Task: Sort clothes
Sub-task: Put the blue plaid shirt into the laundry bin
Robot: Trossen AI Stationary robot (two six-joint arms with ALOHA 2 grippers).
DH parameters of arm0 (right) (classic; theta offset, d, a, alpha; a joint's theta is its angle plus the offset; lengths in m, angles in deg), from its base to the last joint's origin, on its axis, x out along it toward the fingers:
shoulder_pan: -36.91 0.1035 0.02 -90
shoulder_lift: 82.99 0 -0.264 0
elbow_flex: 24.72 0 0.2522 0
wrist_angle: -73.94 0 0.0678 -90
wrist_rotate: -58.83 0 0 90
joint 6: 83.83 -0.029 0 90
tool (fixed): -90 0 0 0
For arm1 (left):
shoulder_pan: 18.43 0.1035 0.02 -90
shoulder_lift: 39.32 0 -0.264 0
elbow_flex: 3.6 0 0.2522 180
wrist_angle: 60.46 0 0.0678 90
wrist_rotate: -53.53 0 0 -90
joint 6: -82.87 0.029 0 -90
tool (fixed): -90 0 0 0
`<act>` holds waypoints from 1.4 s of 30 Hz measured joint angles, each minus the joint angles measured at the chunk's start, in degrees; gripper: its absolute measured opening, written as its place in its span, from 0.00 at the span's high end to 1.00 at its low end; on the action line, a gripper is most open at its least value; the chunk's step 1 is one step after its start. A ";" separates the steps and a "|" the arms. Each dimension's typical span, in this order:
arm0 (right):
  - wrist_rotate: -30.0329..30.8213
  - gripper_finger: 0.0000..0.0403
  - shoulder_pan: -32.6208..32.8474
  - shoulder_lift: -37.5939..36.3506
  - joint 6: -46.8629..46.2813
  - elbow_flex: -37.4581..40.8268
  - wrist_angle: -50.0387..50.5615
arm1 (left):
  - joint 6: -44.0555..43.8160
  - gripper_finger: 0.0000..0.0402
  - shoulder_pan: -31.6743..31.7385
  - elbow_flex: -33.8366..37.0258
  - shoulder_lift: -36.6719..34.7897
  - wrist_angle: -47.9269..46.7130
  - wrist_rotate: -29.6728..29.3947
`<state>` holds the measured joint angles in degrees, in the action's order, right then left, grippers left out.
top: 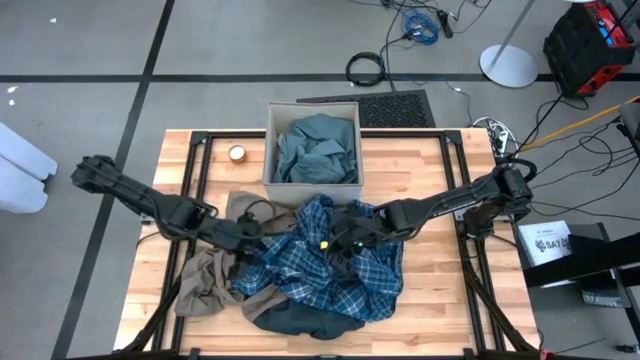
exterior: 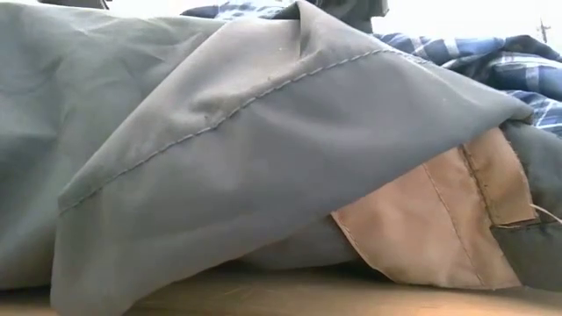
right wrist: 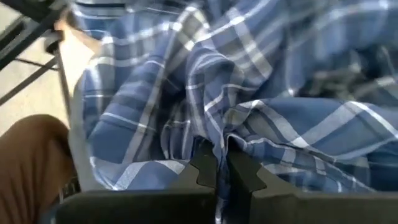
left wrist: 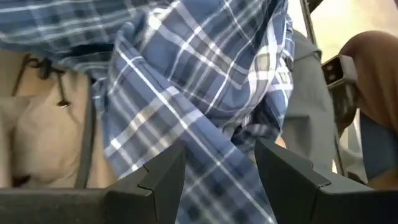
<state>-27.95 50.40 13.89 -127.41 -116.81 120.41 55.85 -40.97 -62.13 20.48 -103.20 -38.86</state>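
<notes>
plaid shirts: 1 (top: pixel 330 265) | teal-grey shirts: 1, in the box (top: pixel 318 148) | tan garments: 1 (top: pixel 205 285) | dark slate garments: 1 (top: pixel 300 318) | fabric boxes: 1 (top: pixel 312 187) | tape rolls: 1 (top: pixel 237 153) | robot arms: 2 | grippers: 2, left gripper (left wrist: pixel 217 180), right gripper (right wrist: pixel 221 165)

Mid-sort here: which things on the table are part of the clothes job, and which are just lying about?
Job:
- blue plaid shirt, right pincer shut on it, left pincer open at its edge
- tan-brown garment
- dark slate garment
- teal-grey shirt, in the fabric box

Lying about:
- small round roll beside the box
</notes>
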 joint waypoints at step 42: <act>10.23 0.32 2.60 -0.11 -25.63 0.00 34.56 | 21.44 0.53 5.70 -9.49 13.14 4.62 -10.98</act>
<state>-17.72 53.01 13.78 -153.04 -116.81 154.97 77.29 -35.27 -71.62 33.62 -98.58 -49.84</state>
